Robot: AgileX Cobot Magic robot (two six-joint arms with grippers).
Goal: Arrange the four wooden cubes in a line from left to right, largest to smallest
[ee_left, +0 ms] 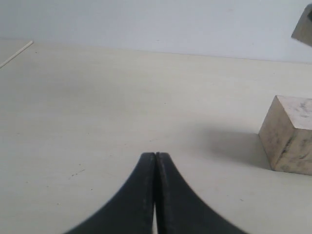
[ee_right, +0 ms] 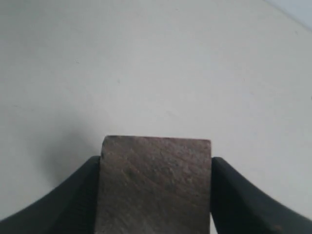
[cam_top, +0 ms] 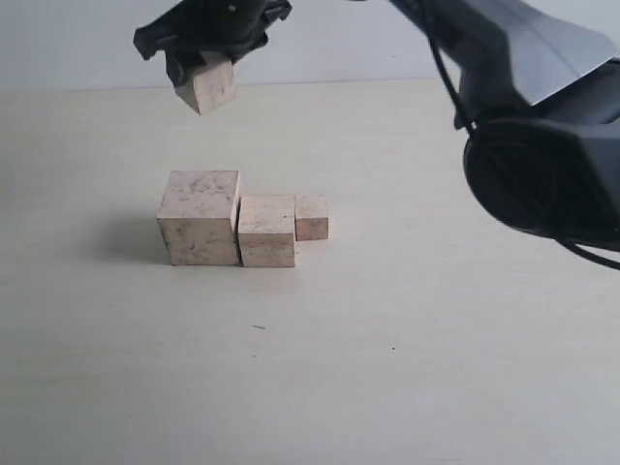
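Three of the four wooden cubes stand in a touching row on the table: the largest cube [cam_top: 201, 217] on the left, a mid-sized cube [cam_top: 266, 231] beside it, and the smallest cube [cam_top: 311, 217] on the right. A fourth cube [cam_top: 206, 85], tilted, hangs high above and behind the largest one. My right gripper [cam_top: 205, 60] is shut on it, reaching across from the right. In the right wrist view that cube [ee_right: 156, 190] fills the space between the fingers. My left gripper [ee_left: 155, 155] is shut and empty, high over the table to the left of the largest cube [ee_left: 290, 134].
The right arm's dark body [cam_top: 542, 126] fills the upper right of the exterior view. The pale table [cam_top: 387, 368] stretches in front of and to the right of the row. A thin pale line [ee_left: 17, 53] lies far off in the left wrist view.
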